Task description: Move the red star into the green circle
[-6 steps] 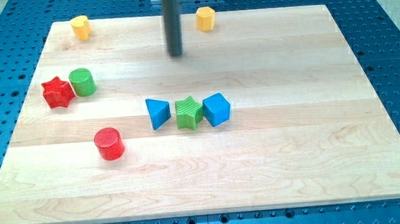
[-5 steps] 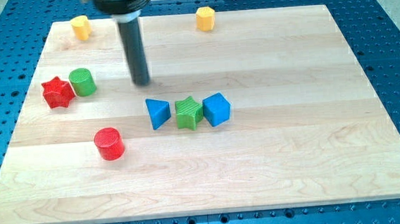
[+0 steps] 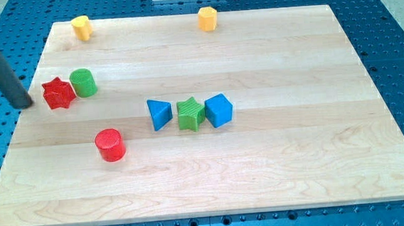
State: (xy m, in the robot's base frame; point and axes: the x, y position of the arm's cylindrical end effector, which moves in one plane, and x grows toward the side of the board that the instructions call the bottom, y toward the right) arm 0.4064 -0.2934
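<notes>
The red star (image 3: 58, 93) lies near the board's left edge, touching the green circle (image 3: 84, 83) on its right. My tip (image 3: 23, 105) stands just left of the red star, at the board's left edge, a small gap apart from it. The rod leans up toward the view's top left corner.
A red circle (image 3: 109, 145) sits below the pair. A blue triangle (image 3: 159, 114), green star (image 3: 191, 114) and blue cube (image 3: 219, 110) stand in a row at mid-board. Two yellow blocks (image 3: 80, 27) (image 3: 208, 18) lie at the top edge of the wooden board (image 3: 263, 173).
The rod has swept from the top middle of the board leftward and down, ending just left of the red star. No block has moved.
</notes>
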